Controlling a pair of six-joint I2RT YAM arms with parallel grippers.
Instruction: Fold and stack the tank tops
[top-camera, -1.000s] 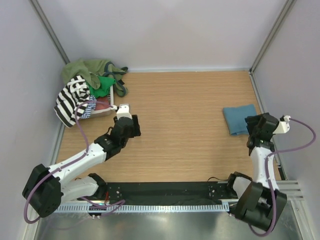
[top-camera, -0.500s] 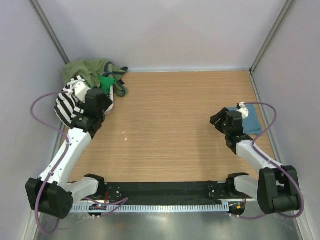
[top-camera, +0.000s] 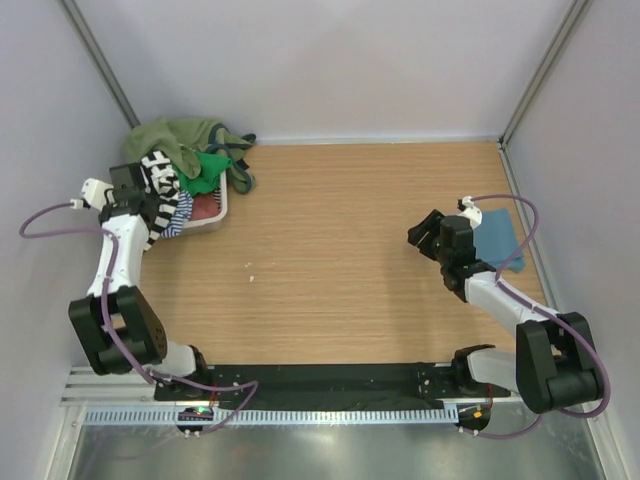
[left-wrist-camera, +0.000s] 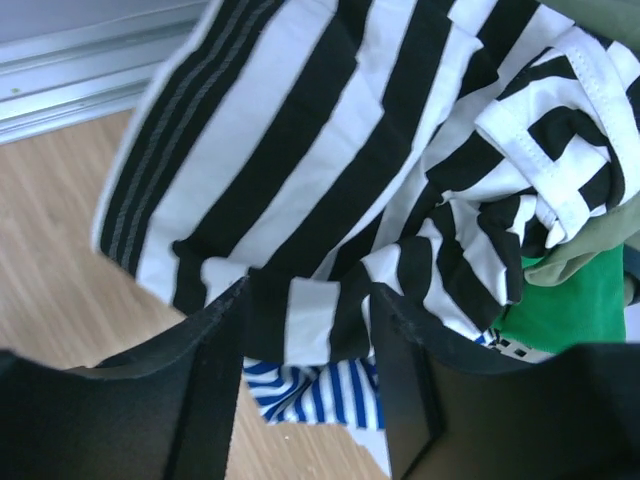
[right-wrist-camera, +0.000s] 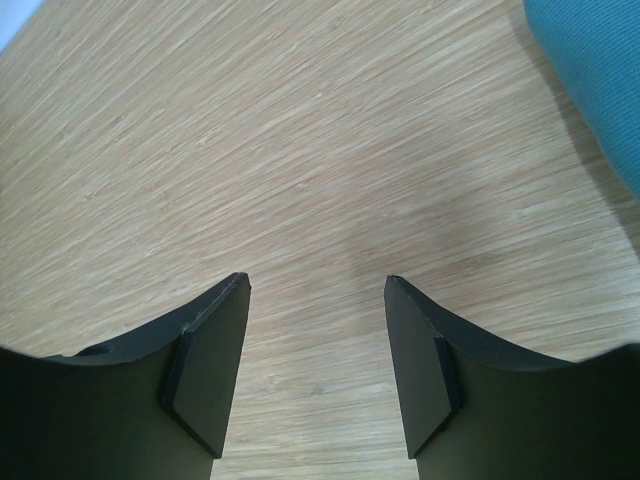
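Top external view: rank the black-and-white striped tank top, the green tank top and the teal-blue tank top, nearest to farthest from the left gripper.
1. Black-and-white striped tank top, at the left gripper.
2. Green tank top, in the heap.
3. Teal-blue tank top, far right.

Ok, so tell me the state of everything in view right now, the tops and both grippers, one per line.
Black-and-white top: crumpled, unfolded.
Teal top: folded, flat on the table.
Olive top: bunched, unfolded.
Green top: bunched, unfolded.
Left gripper: open, jaws either side of a fold of the black-and-white top.
Right gripper: open, empty, above the table.
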